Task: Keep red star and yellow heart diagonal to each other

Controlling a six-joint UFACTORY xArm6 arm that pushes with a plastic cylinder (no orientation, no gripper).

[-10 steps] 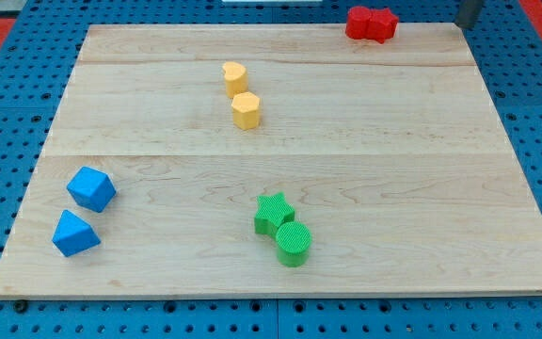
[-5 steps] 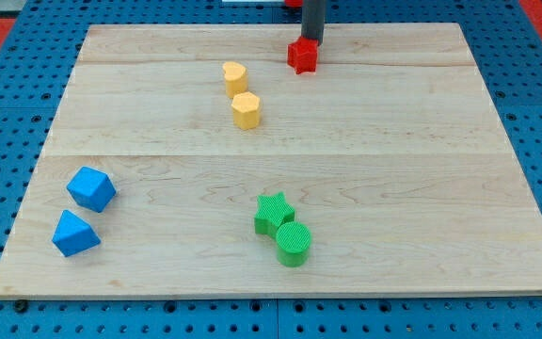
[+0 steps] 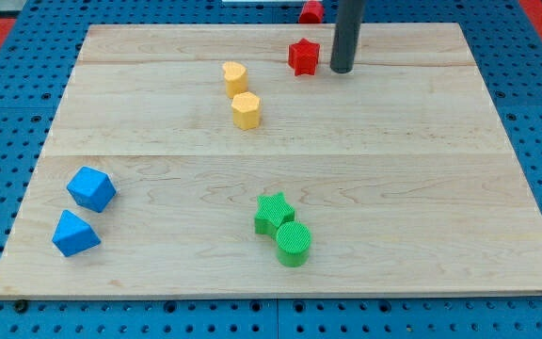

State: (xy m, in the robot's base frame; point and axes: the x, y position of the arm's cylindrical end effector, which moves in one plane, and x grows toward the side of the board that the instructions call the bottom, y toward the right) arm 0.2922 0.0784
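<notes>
My tip, a bare rod with no pincer, stood just right of the red star, which lay up-right of the yellow heart; diagonal apparently achieved.

Your tip stands just right of the red star block.
The yellow heart block lies left of and slightly below that star.

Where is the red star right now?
The red star sits near the view's top, just left of my tip and up-right of the yellow heart.
</notes>
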